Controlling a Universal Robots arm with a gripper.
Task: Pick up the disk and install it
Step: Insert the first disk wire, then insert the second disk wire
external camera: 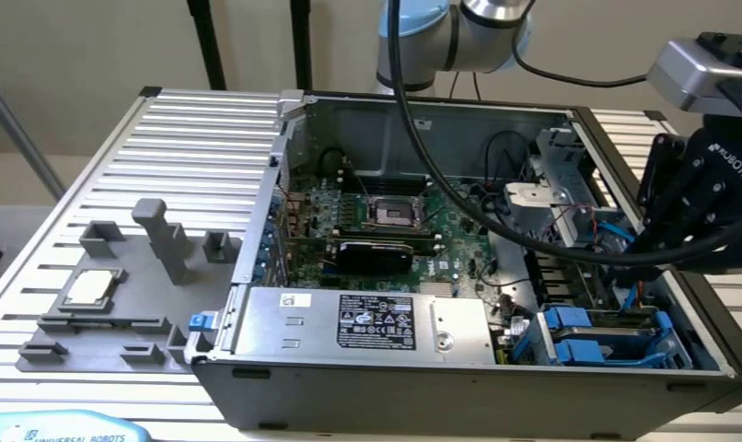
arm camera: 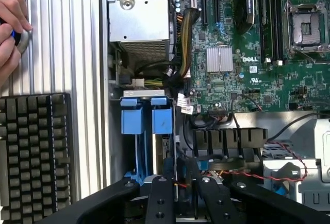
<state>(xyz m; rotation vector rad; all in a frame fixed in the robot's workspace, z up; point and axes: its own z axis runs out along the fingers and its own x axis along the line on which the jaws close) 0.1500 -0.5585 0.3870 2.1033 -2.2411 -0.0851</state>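
The end effector [arm camera: 178,193] is empty and part open, directly above the blue drive bay [arm camera: 131,121] inside the computer case [external camera: 469,382]. Judged from here, keeping the disk square with the bay rails should prevent jamming.

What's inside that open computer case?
Inside the computer case: a green motherboard, silver box, and blue drive carriers. Cables and the gripper hide what lies beneath them.
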